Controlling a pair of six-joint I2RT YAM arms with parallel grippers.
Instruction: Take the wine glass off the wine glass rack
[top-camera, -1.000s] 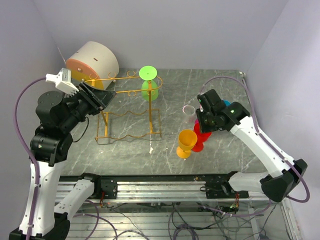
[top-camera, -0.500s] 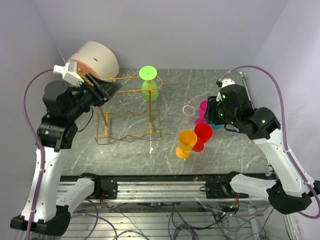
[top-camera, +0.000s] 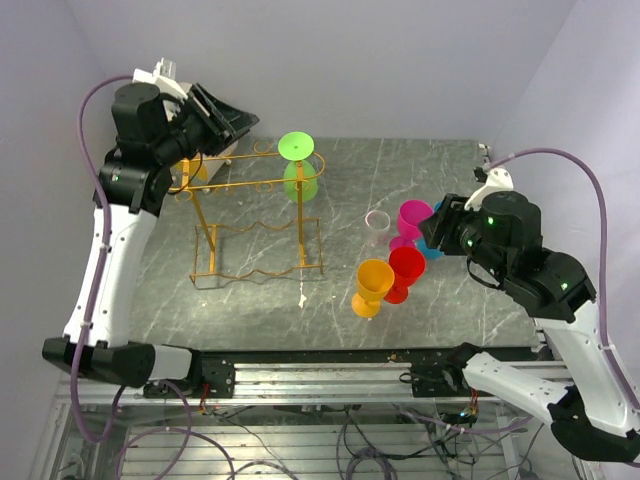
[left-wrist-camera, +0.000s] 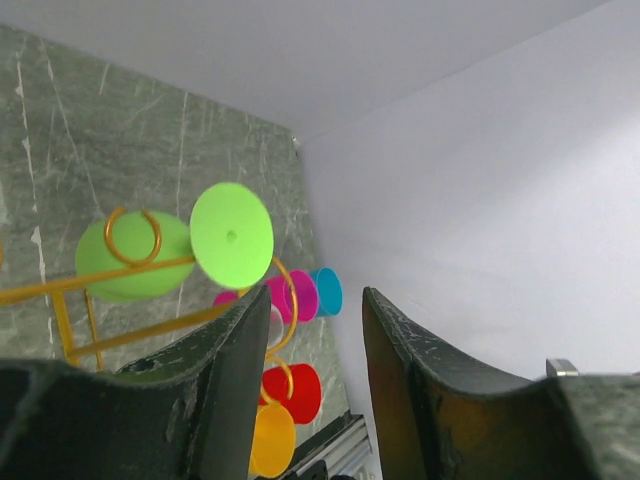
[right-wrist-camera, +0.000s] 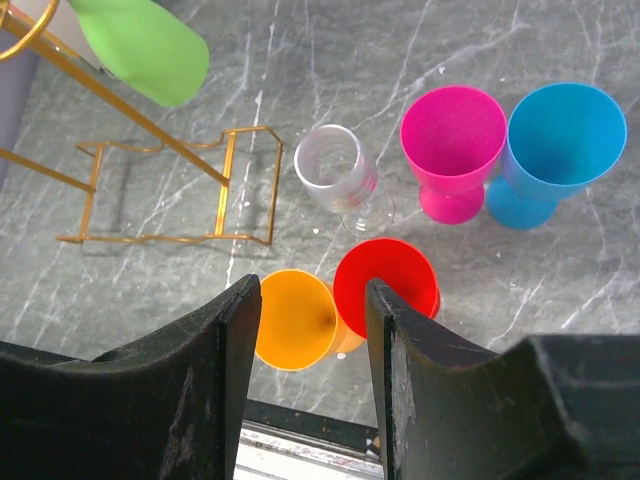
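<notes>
Near edge first: the orange glass (top-camera: 373, 285) and red glass (top-camera: 406, 268) stand close together on the table (top-camera: 450, 170). The right gripper (right-wrist-camera: 313, 295) hangs above them, jaws apart, nothing between. Just past it are the clear glass (right-wrist-camera: 337, 168), pink glass (right-wrist-camera: 452, 140) and blue glass (right-wrist-camera: 560, 140), all upright. That's 5 loose glasses, none your target.

Your target is the green glass (top-camera: 299, 183), the only 1 on the rack (top-camera: 250, 185), left of the loose set. It hangs upside down at the rack's right end, foot above the top rail and bowl below it. The stem is hidden from above.

Handling, my read: it looks like moulded plastic, so light and stiff, not fragile, but smooth and likely slippery. I'd take the stem just under the foot, or span the bowl, then slide it out along the rail instead of pulling straight up. The rack is thin wire and looks light too. Expect it to drag or tip if the foot catches.

Farthest back: the left gripper (top-camera: 238, 118) is raised above the rack's rear left, partly open and empty. The green glass sits to its right and lower, apart from it, no contact. In the left wrist view the foot shows left of the gap between the fingers, so you're not lined up.
</notes>
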